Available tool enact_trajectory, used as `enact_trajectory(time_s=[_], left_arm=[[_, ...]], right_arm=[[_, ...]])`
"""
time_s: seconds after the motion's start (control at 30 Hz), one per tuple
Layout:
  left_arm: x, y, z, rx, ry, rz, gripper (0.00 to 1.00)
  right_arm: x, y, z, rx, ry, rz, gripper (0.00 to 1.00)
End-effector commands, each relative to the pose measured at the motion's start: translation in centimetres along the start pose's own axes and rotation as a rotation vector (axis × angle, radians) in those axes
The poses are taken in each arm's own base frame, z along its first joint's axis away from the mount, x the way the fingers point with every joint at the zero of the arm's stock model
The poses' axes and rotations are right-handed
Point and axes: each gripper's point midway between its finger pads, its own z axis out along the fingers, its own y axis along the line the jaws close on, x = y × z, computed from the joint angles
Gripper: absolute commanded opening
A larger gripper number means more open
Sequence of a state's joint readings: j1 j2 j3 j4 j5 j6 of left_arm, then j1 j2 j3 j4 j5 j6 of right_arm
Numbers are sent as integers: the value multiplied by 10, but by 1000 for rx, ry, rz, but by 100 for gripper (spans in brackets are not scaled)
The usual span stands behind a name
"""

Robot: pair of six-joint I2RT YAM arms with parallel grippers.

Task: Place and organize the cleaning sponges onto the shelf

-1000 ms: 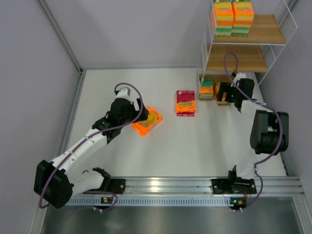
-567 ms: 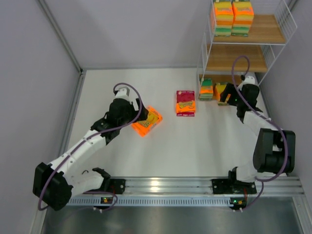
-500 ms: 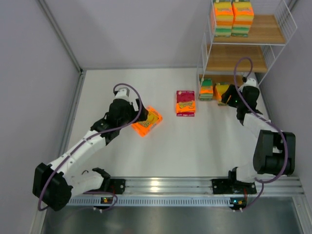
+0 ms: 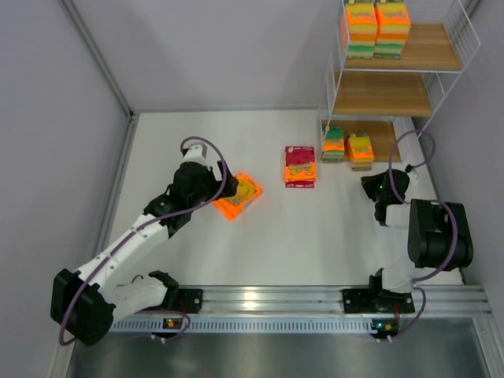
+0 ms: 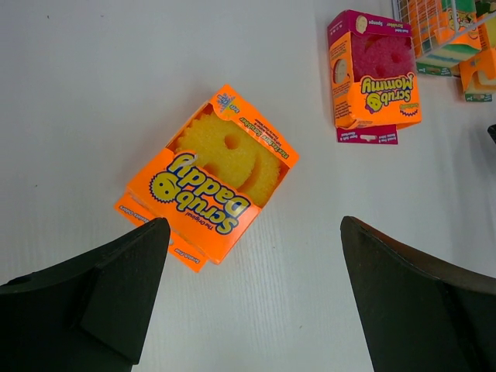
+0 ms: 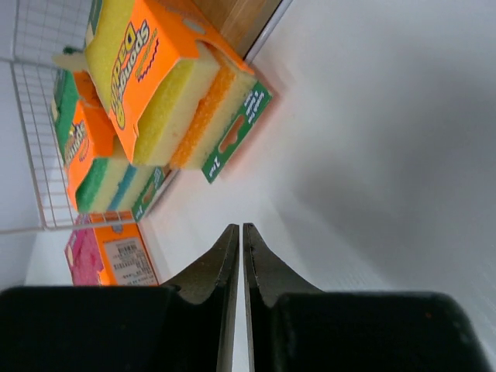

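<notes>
The top external camera looked down from behind the robot over the whole surface (image 4: 276, 244) and shelf (image 4: 378, 94). The left wrist view faced down from close above; the right sat low, rolled sideways by the shelf. All three shared the magenta-topped pack (image 4: 299, 165).

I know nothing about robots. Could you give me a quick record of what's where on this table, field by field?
Shelf: three tiers, far right corner
Top tier: two sponge stacks
Bottom tier, front edge: two packs
Table: orange pack and pink pack, lying apart
Left gripper: open, over the orange pack
Right gripper: shut, holding nothing, near the shelf
</notes>
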State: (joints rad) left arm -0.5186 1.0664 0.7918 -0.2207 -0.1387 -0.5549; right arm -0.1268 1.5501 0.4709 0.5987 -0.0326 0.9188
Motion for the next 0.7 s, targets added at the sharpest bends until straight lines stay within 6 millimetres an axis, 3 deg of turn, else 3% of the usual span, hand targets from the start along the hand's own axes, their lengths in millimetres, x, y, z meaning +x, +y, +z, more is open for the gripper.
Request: enact_trajectory(time_s=[0.0,0.07,0.3,0.47,0.67], left_arm=[[-12,0,-5,4,-54,-4,98],[-12,1,-4,-2,-54,0,98],[-14,2,1,-20,-54,7,98],[-16,2,5,-25,-50,22,98],[-18,3,6,-37,-58,22,98]], right_arm=[[-52,34,10,-106,-212,138,9],[-62,36,14,-110,-253,141,13],[-83,36,29,-79,-307,122,12],[-80,37,53,-68,-268,112,12],[-77,40,62,-66,-247,110,13]])
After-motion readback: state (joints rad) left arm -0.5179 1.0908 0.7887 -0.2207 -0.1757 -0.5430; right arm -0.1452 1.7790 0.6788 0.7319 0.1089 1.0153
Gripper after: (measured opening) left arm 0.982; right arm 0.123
